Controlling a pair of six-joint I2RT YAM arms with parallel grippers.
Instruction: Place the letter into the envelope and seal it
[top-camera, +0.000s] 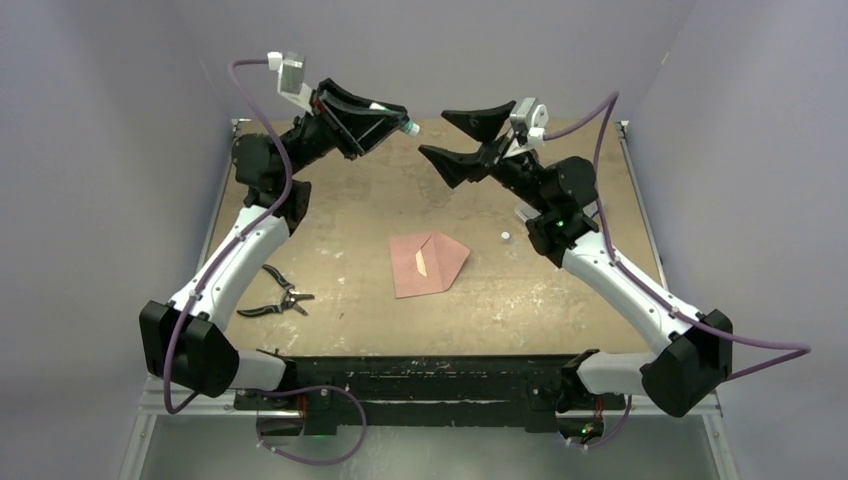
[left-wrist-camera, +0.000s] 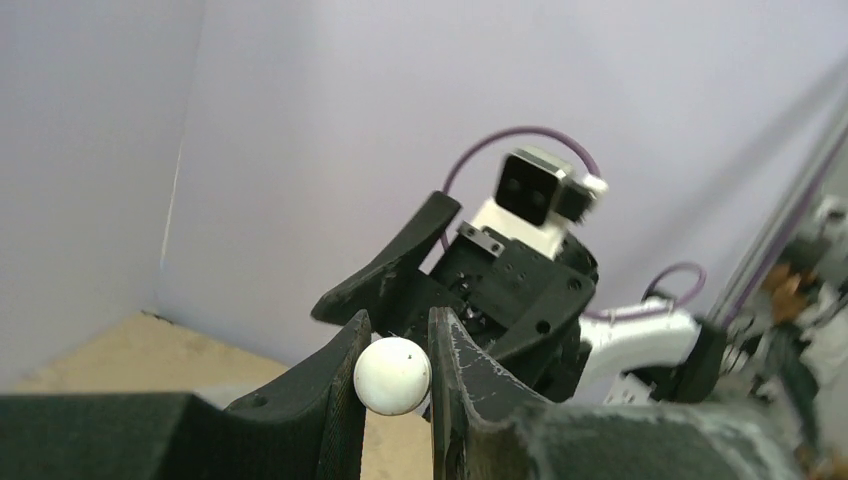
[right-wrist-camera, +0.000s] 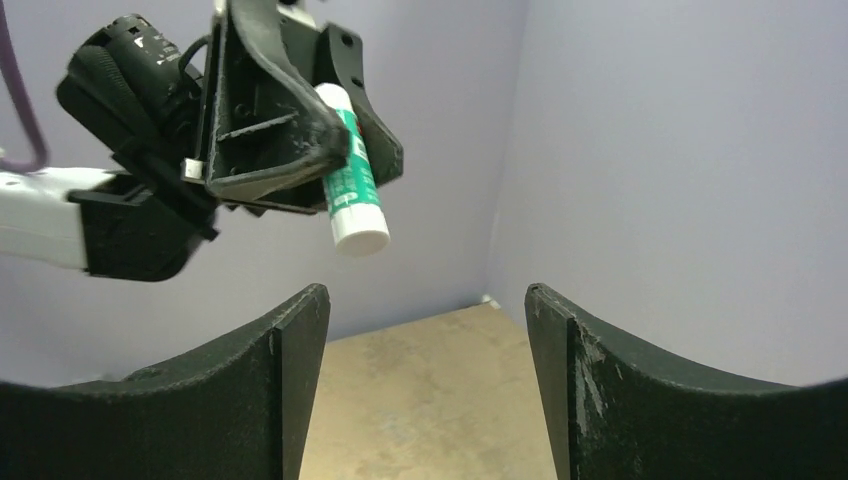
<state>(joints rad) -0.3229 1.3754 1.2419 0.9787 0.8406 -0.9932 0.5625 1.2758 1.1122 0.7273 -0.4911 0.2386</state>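
The salmon-pink envelope (top-camera: 425, 265) lies flat at the middle of the table, its pointed flap open toward the right, with a pale strip showing inside. The letter does not show as a separate sheet. My left gripper (top-camera: 395, 125) is raised high over the far side and is shut on a white and green glue stick (right-wrist-camera: 350, 185). The stick's white round end (left-wrist-camera: 392, 376) sticks out past the fingertips. My right gripper (top-camera: 435, 135) is open and empty, raised opposite the left one, facing the glue stick's free end with a gap between them.
A small white cap (top-camera: 505, 236) lies on the table right of the envelope. Black pliers (top-camera: 278, 295) lie near the left arm. Lilac walls close in the table on the far, left and right sides.
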